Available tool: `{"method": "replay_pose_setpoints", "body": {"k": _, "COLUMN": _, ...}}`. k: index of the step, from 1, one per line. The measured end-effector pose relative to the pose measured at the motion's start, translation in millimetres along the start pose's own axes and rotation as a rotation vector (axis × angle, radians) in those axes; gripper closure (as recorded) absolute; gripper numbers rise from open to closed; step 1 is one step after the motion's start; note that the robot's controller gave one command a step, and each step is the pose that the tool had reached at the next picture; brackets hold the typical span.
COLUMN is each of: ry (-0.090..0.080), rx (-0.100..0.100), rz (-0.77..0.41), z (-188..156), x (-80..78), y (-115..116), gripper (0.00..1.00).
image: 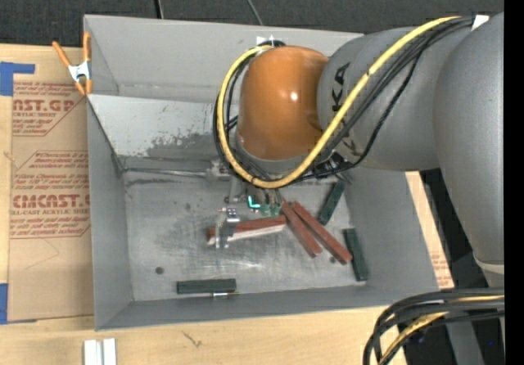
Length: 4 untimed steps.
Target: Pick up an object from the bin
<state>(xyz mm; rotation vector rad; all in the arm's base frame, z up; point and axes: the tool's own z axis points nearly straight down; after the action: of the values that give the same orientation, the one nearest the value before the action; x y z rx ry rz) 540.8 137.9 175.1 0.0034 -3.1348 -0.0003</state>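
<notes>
gripper (224,231) low at bin (151,122) centre | at left end of red stick (262,229) | opening: cannot tell | green bar (205,286) near front wall

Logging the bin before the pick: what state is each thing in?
lone red-brown stick: lying flat, nearly level across the view.
pair of red-brown sticks: lying flat, side by side, slanted.
upper green bar: slanted, beside the pair.
right green bar: flat, right of the pair's lower end.
front dark bar: flat, alone, apart from the rest.
gripper: lowered at the lone red-brown stick's left end.
</notes>
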Motion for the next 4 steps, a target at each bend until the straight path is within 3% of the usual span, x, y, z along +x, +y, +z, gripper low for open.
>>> {"method": "replay_pose_setpoints", "body": {"k": 1, "ry": -0.008, "rx": -0.001, "rz": 0.002, "z": -4.4, "x": -2.0, "y": -0.7, "gripper": 0.0}}
{"method": "replay_pose_setpoints", "body": {"k": 2, "ry": -0.002, "rx": -0.003, "rz": 0.04, "z": 100.4, "x": 1.2, "y": -26.6, "gripper": 1.0}}
{"method": "replay_pose_setpoints", "body": {"k": 4, "ry": 0.001, "rx": -0.001, "rz": 0.039, "z": 90.7, "x": 3.3, "y": -26.7, "gripper": 1.0}}
